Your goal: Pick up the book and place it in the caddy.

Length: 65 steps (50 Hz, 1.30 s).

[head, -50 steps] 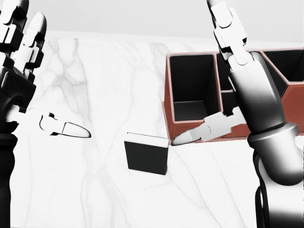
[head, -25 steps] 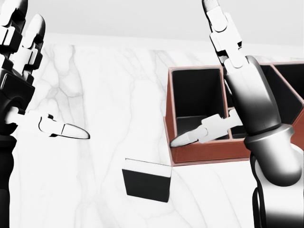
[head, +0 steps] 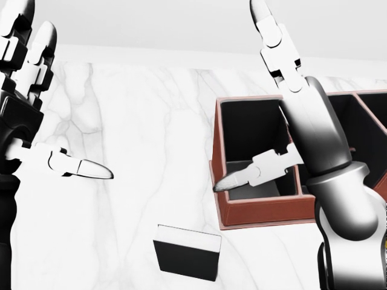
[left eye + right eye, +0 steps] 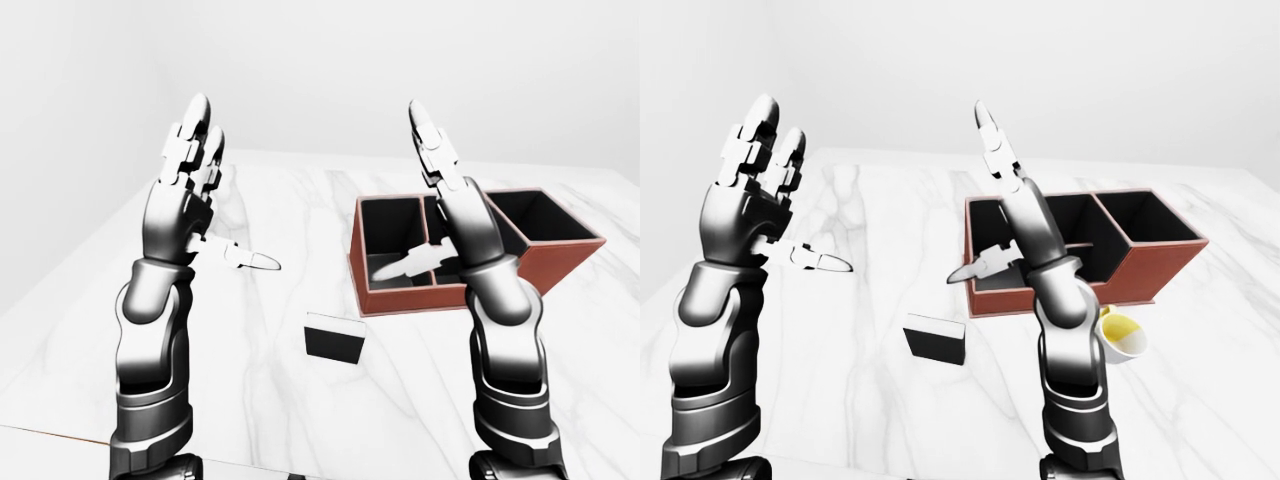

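Note:
The book (image 3: 186,257) is a small black block with a white top edge, standing on the white marble table (image 4: 270,400). To its upper right sits the red-brown caddy (image 3: 266,212), with several black compartments. My left hand (image 4: 222,208) is raised well above the table to the left of the book, open, fingers up and thumb pointing right. My right hand (image 4: 408,200) is also raised and open, hanging over the caddy's left compartment, with its thumb (image 3: 233,179) pointing left. Neither hand touches the book.
A yellow and white cup (image 4: 1123,335) stands on the table by the caddy's near wall, right of my right forearm. The table's near edge (image 4: 60,436) shows at the bottom left of the left-eye view. A plain pale wall lies beyond.
The whole head view has shifted: book and caddy slid down the picture together, so the camera moved. Both hands stay raised and open in about the same pose.

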### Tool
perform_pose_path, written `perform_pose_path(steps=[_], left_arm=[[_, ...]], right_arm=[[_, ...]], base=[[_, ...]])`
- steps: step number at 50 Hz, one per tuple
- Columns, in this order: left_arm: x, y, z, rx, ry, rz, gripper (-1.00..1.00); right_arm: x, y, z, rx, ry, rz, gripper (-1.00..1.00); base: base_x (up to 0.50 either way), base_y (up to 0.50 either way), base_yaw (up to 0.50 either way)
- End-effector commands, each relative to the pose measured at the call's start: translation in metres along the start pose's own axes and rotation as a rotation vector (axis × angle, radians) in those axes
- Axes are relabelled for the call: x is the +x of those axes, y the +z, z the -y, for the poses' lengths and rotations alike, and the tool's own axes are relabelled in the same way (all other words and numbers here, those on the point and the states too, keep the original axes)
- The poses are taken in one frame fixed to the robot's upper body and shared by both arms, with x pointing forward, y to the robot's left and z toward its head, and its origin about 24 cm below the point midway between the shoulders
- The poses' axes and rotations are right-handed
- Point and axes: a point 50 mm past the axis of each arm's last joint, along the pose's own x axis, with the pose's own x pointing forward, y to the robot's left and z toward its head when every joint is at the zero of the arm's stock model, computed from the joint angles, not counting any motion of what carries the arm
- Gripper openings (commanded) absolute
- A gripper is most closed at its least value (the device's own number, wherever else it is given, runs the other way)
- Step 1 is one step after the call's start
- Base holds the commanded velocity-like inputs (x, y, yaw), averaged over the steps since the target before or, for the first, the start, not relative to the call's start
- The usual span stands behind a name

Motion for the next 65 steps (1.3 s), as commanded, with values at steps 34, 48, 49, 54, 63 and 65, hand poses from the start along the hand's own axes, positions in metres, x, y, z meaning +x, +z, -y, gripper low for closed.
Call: perform_pose_path(steps=[34, 48, 49, 54, 63, 65], left_arm=[[-0.004, 0.006, -0.006, 0.002, 0.012, 0.023, 1.00], [-0.006, 0.002, -0.004, -0.001, 0.008, 0.005, 1.00], [-0.006, 0.002, -0.004, -0.001, 0.008, 0.003, 1.00], [-0.006, 0.000, -0.004, -0.003, 0.006, -0.004, 1.00], [-0.008, -0.001, -0.004, -0.004, 0.007, -0.008, 1.00], [-0.008, 0.000, -0.004, -0.004, 0.006, -0.004, 1.00]], right_arm=[[-0.024, -0.012, -0.096, -0.406, 0.411, -0.277, 1.00], [-0.040, -0.029, -0.109, -0.365, 0.440, -0.347, 1.00], [-0.041, -0.030, -0.110, -0.363, 0.442, -0.350, 1.00], [-0.043, -0.037, -0.113, -0.354, 0.450, -0.372, 1.00], [-0.048, -0.048, -0.122, -0.339, 0.462, -0.403, 1.00], [-0.049, -0.051, -0.126, -0.334, 0.465, -0.413, 1.00]], base=[[0.00, 0.00, 0.00], [0.00, 0.00, 0.00], [0.00, 0.00, 0.00], [0.00, 0.00, 0.00], [0.00, 0.00, 0.00], [0.00, 0.00, 0.00]])
